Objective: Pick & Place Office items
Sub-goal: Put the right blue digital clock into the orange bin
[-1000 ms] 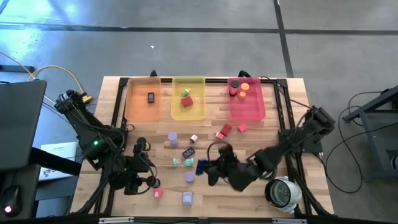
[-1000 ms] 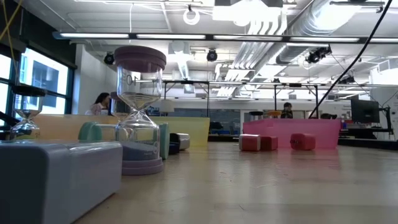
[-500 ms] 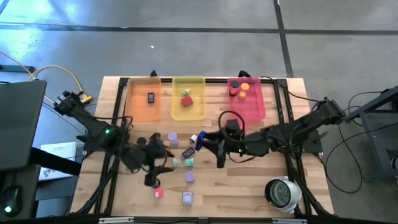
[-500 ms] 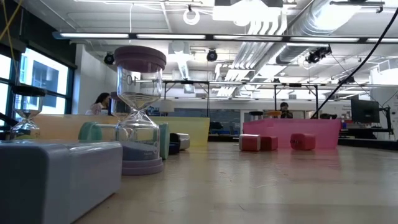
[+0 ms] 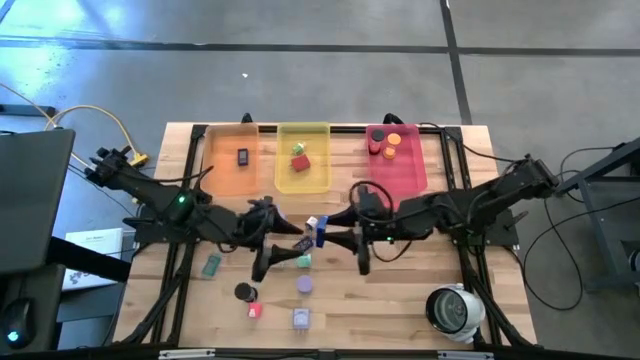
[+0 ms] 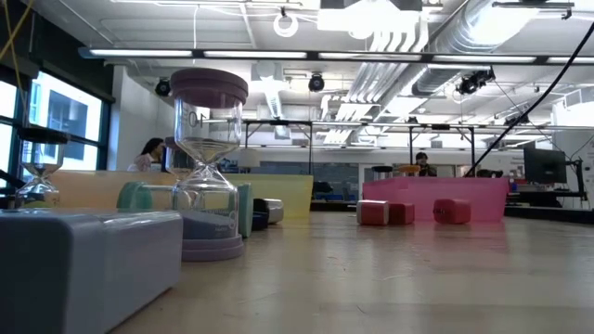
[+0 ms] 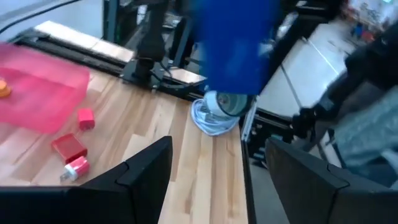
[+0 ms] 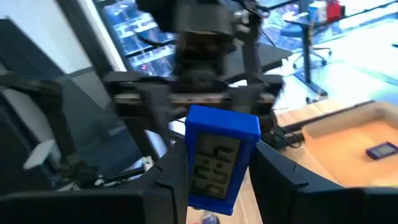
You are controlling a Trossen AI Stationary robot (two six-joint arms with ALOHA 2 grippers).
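No legible text; clock digits unclear.

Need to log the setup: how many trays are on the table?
3, in a row along the table's top edge in the high view: orange tray left, yellow tray middle, pink tray right. None looks hidden.

Open-plan robotics lab / industrial workspace. Low view is showing exposed ducts and strip lights running across an open ceiling, big windows, monitors, people sitting at desks in the back. High view is showing a wooden table standing on polished concrete floor, cables trailing off.
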